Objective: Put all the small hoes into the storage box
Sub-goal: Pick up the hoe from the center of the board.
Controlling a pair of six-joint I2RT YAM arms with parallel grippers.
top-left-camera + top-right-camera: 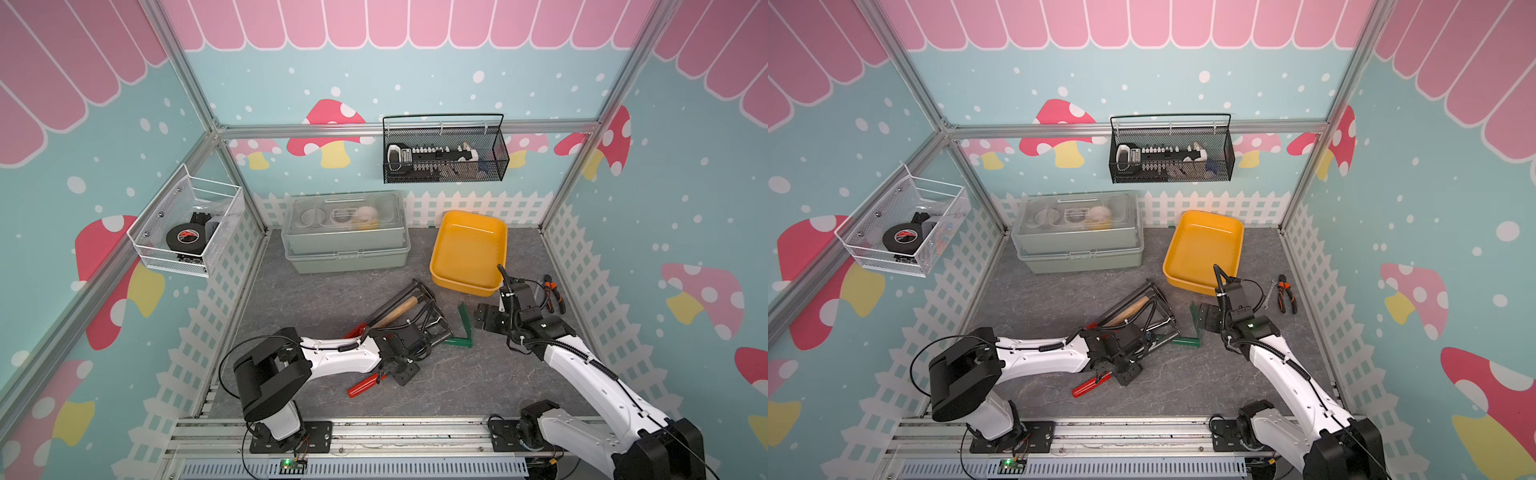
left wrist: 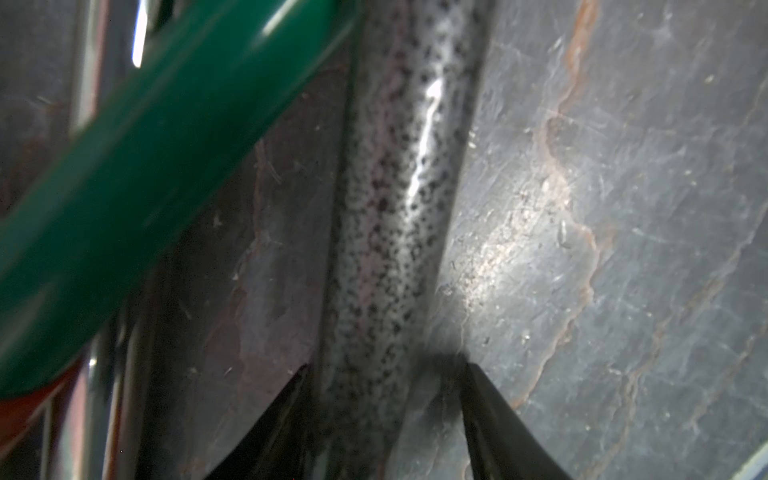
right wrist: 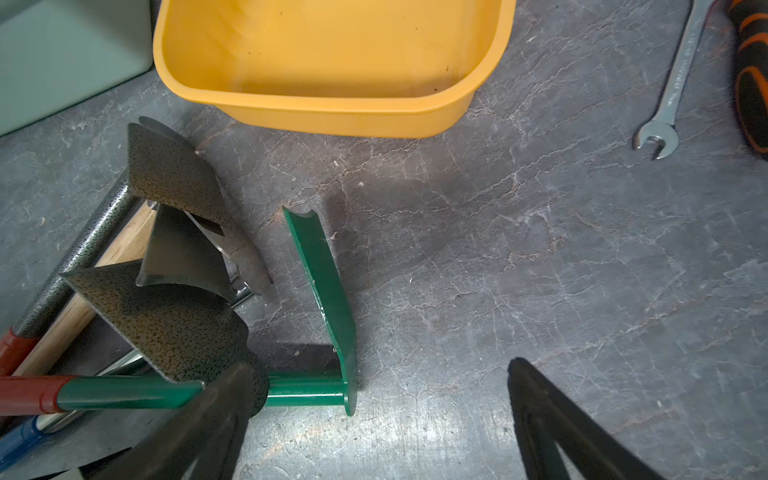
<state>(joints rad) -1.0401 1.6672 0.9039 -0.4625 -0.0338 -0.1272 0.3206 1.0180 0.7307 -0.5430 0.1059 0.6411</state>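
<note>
Small hoe: taken to be the grey speckled tool (image 2: 386, 208). Lay flat on the worktop (image 2: 623, 208) in the pile of tools at the middle front. Partly hidden in both top views beneath the left wrist.

Long axis: ran straight out from between the dark fingertips (image 2: 490, 424), one to each side of the shaft. Set for a crosswise grip on the shaft.

Left end effector (image 2: 388, 365): straddled the speckled shaft at a narrow gap. Could not tell whether clamped on it or just short of contact.

Close neighbour: green tool (image 2: 166, 166). Slanted across beside the same shaft and met it a little way beyond the fingertips. Looked to sit higher than the shaft there, though too blurred to be sure. Judged a snag risk on any lift.

Storage box (image 1: 457, 287): yellow, lidless and empty. Stood farther back than the pile and toward the robot's right, well apart from the left end effector.

Right end effector (image 3: 382, 365): gaped wide over bare worktop, holding nothing. Hung just beside the green tool's blade, between the pile and the box.

Nearer arm: left for the hoe, right for the box.

Coming move, as a judgement: lift clear of the green tool, then carry backward and rightward to the box.
</note>
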